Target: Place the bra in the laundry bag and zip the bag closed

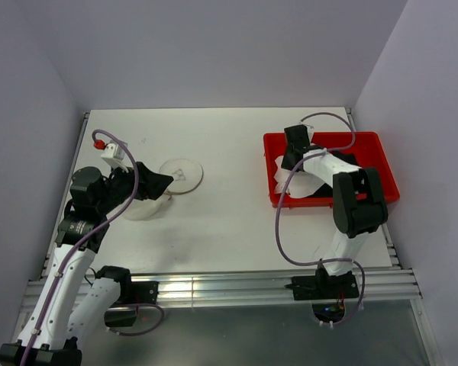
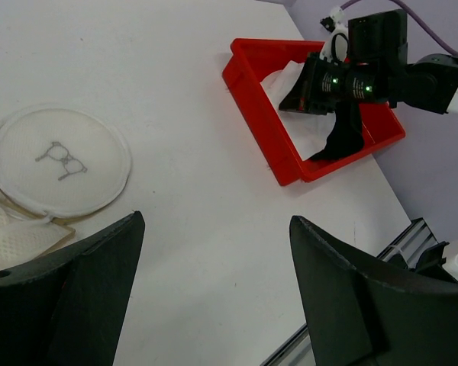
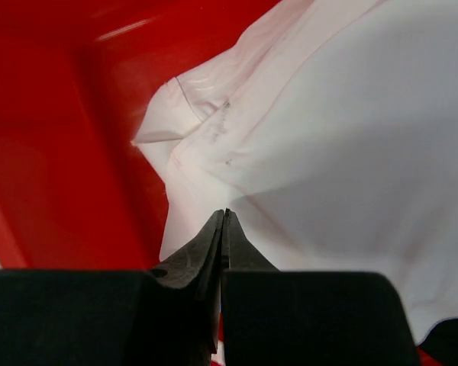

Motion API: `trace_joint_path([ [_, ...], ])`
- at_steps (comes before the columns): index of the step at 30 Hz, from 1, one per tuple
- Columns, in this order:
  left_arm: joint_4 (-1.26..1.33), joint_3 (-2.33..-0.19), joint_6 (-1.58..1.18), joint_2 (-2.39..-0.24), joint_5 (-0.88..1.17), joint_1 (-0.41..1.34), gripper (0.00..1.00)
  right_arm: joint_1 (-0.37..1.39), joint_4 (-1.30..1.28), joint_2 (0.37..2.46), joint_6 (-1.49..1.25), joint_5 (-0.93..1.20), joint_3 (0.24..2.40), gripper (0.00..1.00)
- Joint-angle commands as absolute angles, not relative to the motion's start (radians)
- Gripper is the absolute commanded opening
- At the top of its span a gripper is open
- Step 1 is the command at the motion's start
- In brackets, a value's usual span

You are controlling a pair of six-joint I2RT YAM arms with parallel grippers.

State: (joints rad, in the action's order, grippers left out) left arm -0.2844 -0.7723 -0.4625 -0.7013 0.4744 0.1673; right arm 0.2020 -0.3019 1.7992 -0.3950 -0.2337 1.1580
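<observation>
Right gripper (image 3: 225, 217) jaws closed tight, tips at the edge of the bra (image 3: 328, 137), smooth white crumpled fabric in the red bin (image 3: 61, 152); can't tell if any cloth is pinched. Left gripper (image 2: 214, 229) spread wide over the table (image 1: 229, 221), beside the laundry bag (image 1: 143, 207). It's white mesh, with its round lid (image 2: 57, 160) lying flat alongside, and the lid's black mark (image 2: 61, 160) is a line drawing.

Overhead camera looks down on the bench (image 1: 229, 221); left wrist views the red bin (image 2: 259, 114) from afar, right wrist from close inside it.
</observation>
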Motion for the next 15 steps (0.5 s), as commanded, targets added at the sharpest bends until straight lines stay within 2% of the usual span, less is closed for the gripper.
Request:
trace_joint_path([
  [1, -0.279, -0.778, -0.431, -0.684, 0.477, 0.178, 0.83, 0.196, -0.192, 1.652, -0.382, -0.265, 1.122, 0.0],
  [6, -0.275, -0.773, -0.436, -0.683, 0.485, 0.178, 0.83, 0.196, -0.15, 1.459, -0.338, -0.276, 1.093, 0.0],
  [9, -0.276, -0.772, -0.437, -0.68, 0.482, 0.178, 0.83, 0.198, -0.352, 1.563, -0.319, -0.275, 1.215, 0.12],
  [10, -0.276, -0.773, -0.437, -0.678, 0.48, 0.178, 0.83, 0.199, -0.366, 1.606, -0.316, -0.284, 1.218, 0.23],
  [11, -0.276, -0.772, -0.437, -0.677, 0.479, 0.178, 0.83, 0.196, -0.37, 1.623, -0.313, -0.281, 1.207, 0.27],
  [15, -0.276, -0.775, -0.439, -0.68, 0.483, 0.181, 0.83, 0.196, -0.419, 1.707, -0.282, -0.259, 1.222, 0.38],
])
